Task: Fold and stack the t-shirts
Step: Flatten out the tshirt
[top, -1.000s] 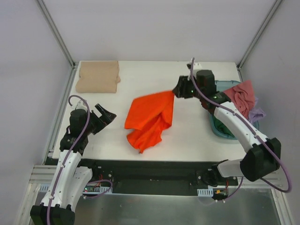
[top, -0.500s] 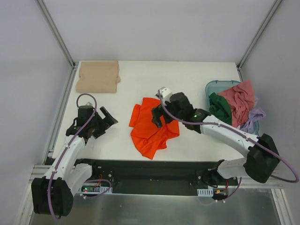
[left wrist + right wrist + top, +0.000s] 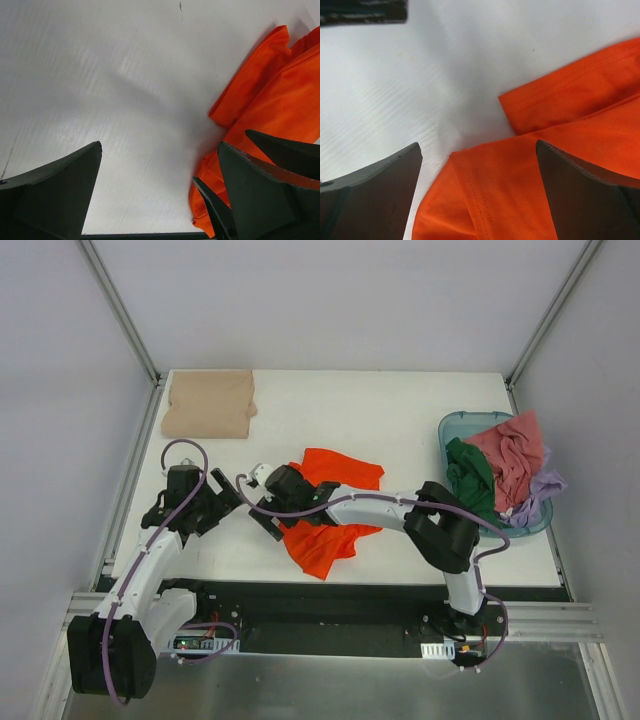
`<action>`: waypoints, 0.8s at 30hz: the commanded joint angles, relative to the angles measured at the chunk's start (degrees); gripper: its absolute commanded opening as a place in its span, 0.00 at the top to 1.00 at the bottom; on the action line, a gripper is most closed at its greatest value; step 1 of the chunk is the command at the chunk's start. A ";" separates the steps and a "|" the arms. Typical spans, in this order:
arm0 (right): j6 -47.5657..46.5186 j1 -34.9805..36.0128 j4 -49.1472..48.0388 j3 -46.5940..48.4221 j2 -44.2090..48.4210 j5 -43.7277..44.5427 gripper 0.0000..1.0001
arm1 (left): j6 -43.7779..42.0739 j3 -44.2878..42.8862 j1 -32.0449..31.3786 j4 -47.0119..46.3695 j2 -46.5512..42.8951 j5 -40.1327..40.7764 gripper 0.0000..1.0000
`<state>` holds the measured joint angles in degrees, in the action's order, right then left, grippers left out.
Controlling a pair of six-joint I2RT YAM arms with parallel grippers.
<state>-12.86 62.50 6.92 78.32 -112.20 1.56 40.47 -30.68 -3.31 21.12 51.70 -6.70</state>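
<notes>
The bright orange t-shirt lies crumpled at the middle of the table. My right arm reaches far left across it. My right gripper is open over the shirt's left edge. In the right wrist view the orange hem lies between the open fingers of my right gripper. My left gripper is open and empty over bare table just left of the shirt. Its view shows the shirt at the right of my left gripper. The tan-beige t-shirt lies folded at the back left.
A teal tub at the right edge holds pink, dark green and lilac garments. My two grippers are close together. The left gripper's tip shows in the right wrist view.
My right gripper let the orange t-shirt drop, and now stands open at its left edge. My left arm shifted slightly.
</notes>
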 commanded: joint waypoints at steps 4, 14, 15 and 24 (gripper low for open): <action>2.84 3.06 0.91 3.33 -4.42 19.76 0.03 | -1.36 -1.05 0.15 0.94 -0.99 2.74 0.01; 8.03 3.59 -2.34 1.92 -3.29 23.66 0.43 | -1.18 -0.70 0.15 1.02 -0.90 1.95 0.01; 8.20 3.51 -2.35 1.83 -2.94 23.57 0.44 | -1.27 -0.70 0.15 1.02 -1.08 2.13 0.01; 12.24 3.51 -2.87 1.74 -0.39 25.85 0.53 | -1.18 -0.61 0.06 1.02 -0.73 0.64 0.01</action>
<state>-4.14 66.00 5.80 79.81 -117.16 24.01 39.97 -30.68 -3.31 21.82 51.29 -5.48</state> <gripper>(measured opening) 0.468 0.990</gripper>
